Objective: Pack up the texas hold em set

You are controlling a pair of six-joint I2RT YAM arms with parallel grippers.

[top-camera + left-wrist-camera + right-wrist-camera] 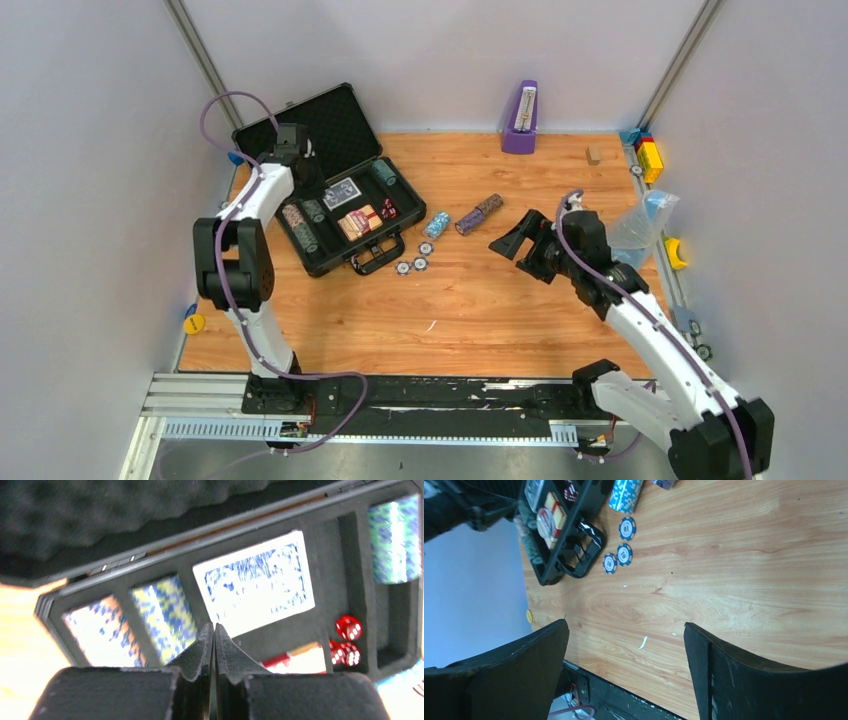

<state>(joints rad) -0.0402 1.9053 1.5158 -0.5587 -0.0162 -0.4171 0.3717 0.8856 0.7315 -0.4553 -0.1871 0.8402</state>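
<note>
**A:** Where is the briefcase (322,112) sitting?

**B:** It is lying open toward ten o'clock on the table (480,330), with its foam lid standing up on the far side.

**A:** What is the left gripper (214,629) doing?

**B:** It is hanging over the open tray with its fingers pressed together, gripping nothing. Under it the blue card deck (255,582) is lying in its slot. The red dice (348,628) are resting at the deck's four o'clock. Chip rolls are filling slots at both ends, and a teal roll (395,537) is sitting at the deck's two o'clock.

**A:** And the right gripper (625,626)?

**B:** It is hovering over bare wood with its fingers spread wide, carrying nothing.

**A:** What is lying outside the case?

**B:** The light-blue chip roll (437,224) is lying at the case's three o'clock. The purple chip roll (478,213) is sitting just beside it at two o'clock, with the right gripper at that roll's four o'clock. Three loose chips (420,263) are lying near the handle (375,258), at its three o'clock.

**A:** Anything else?

**B:** A purple metronome (520,118) is standing at the table's twelve o'clock edge.
</note>
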